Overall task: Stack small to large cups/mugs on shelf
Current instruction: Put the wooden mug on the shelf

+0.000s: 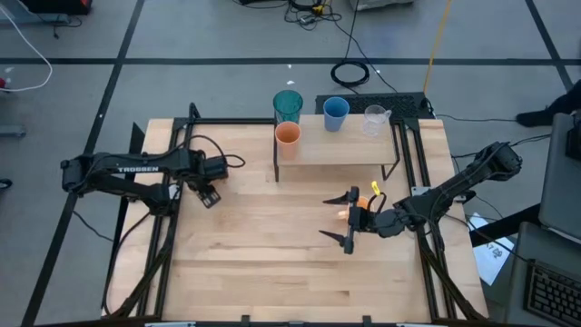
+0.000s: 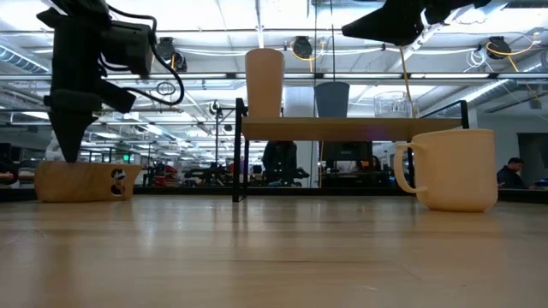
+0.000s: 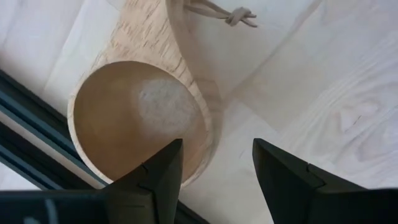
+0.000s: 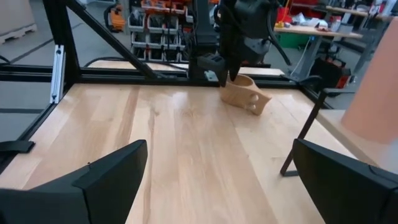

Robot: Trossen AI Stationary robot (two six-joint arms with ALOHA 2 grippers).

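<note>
The brown wooden mug (image 3: 137,118) stands on its base near the table's left side. My left gripper (image 3: 217,168) hangs open over it, pointing down. One finger is over the mug's hollow and the other outside its wall, at rim height (image 2: 68,150). The orange handled mug (image 2: 449,168) stands on the table in front of the shelf. My right gripper (image 1: 323,217) is wide open and raised above it (image 2: 385,30). On the shelf (image 1: 345,154) stand the orange cup (image 1: 287,136), teal tumbler (image 1: 288,104), blue cup (image 1: 335,112) and clear handled cup (image 1: 375,119).
The shelf's black legs (image 1: 276,168) stand on the table's far half. Black frame rails (image 1: 172,227) run along the table's left and right sides. The wooden mug's handle (image 3: 186,25) carries a knotted cord (image 3: 239,15). Bare tabletop (image 1: 263,245) lies between the two arms.
</note>
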